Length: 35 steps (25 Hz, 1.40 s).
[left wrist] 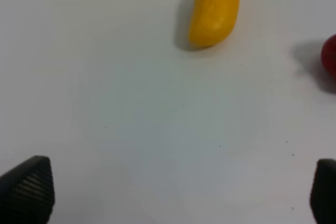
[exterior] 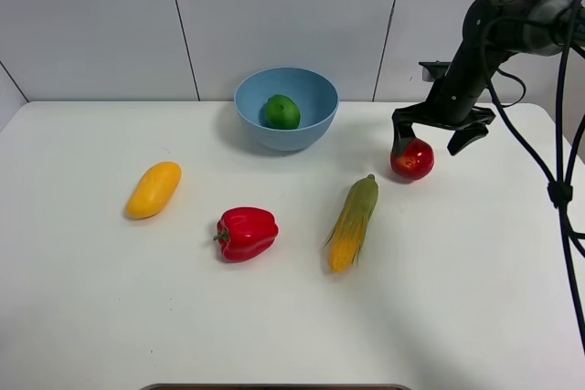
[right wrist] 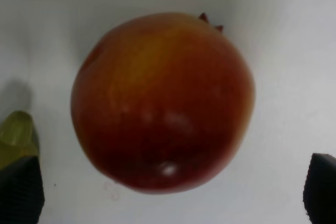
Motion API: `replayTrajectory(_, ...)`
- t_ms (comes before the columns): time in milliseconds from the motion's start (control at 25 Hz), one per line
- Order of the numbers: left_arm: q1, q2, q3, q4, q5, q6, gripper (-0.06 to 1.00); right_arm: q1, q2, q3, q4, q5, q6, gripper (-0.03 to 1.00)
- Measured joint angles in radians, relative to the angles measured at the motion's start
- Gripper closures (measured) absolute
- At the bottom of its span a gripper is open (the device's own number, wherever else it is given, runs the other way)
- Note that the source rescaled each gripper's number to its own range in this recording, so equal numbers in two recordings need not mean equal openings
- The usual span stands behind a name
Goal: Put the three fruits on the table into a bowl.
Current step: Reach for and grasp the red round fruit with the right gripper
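A glossy green fruit [exterior: 281, 111] lies inside the light-blue bowl [exterior: 294, 138] at the back of the white table [exterior: 457, 299]. The red apple-like fruit [exterior: 412, 159] rests on the table right of the bowl. My right gripper [exterior: 434, 139] hovers just over it, open, one finger above its top; in the right wrist view the fruit [right wrist: 163, 100] sits between the spread fingertips of the gripper [right wrist: 171, 192]. The yellow-orange mango [exterior: 154, 189] lies at the left. The left wrist view shows the mango [left wrist: 214, 10] ahead of my open, empty left gripper [left wrist: 177, 190]. The left arm is out of the high view.
A red bell pepper [exterior: 246, 233] lies in the middle of the table, and its red edge [left wrist: 330, 59] shows in the left wrist view. A corn cob [exterior: 354, 222] with green husk lies left of and in front of the red fruit, its husk tip [right wrist: 16, 135] beside one right finger.
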Motion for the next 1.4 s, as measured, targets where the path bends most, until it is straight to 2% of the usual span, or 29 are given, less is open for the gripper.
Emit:
replayTrajectory(560,0.000,0.000,0.000,0.000,0.000,0.000,-0.06,-0.013,0.060,0.000,0.072,-0.028,-0.047,-0.03)
replayTrajectory(1400,0.000,0.000,0.000,0.000,0.000,0.000,-0.06,-0.013,0.118,0.000,0.084,-0.155,-0.062,-0.03)
